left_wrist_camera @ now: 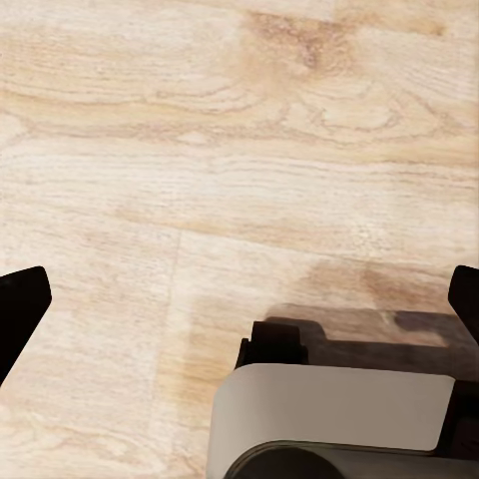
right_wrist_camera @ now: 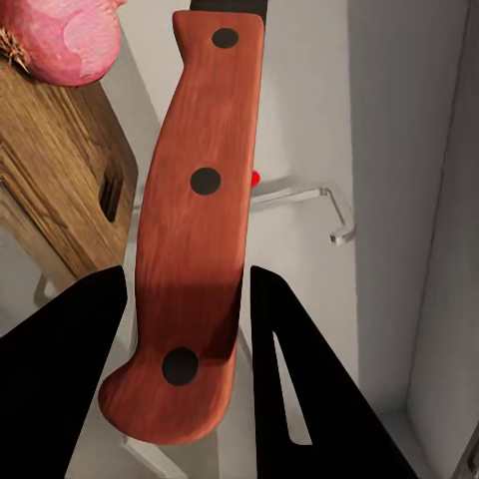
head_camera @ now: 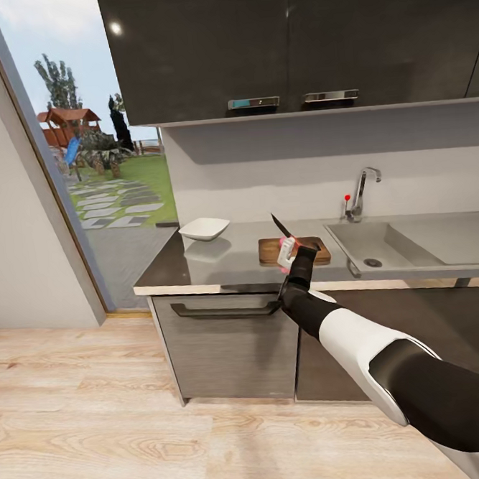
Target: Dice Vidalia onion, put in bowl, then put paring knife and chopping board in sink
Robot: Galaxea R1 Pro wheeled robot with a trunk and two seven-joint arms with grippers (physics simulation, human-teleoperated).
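Working on the dicing step, judging from the layout. Right gripper (head_camera: pixel 292 254) clamping the paring knife (head_camera: pixel 281 227) by its handle and hovering at the chopping board (head_camera: pixel 269 250) on the bench (head_camera: pixel 198 268). In the head view, blade pointing up toward 11 o'clock, not yet angled down for a cut. In the right wrist view, dark fingers (right_wrist_camera: pixel 60 389) pressing on both flanks of the riveted reddish handle.

Vidalia onion (right_wrist_camera: pixel 60 35) sitting whole and pinkish on top of the board, so already out of the sink (head_camera: pixel 413 244). No cut pieces showing. Bowl (head_camera: pixel 204 228) standing at 10 o'clock of the board, looking empty. Sink lying at 3 o'clock of the board, near it, with the tap (head_camera: pixel 361 187) rising behind the basin.

Left gripper (left_wrist_camera: pixel 239 299) hanging over the plank floor (left_wrist_camera: pixel 150 150), jaws spread wide, gripping nothing.

Next move, as judged:
- tipping the blade down and lining it up over the onion;
- pressing straight down, since a round onion is likely to be rolling off the board under a sideways push.

Hard to make out:
- onion being masked in the head view by the gripper and wrist;
- blade being cut off by the edge of the right wrist view;
- small pink patch under the gripper in the head view, too small for identifying;
- sink running out of the head view at 3 o'clock.
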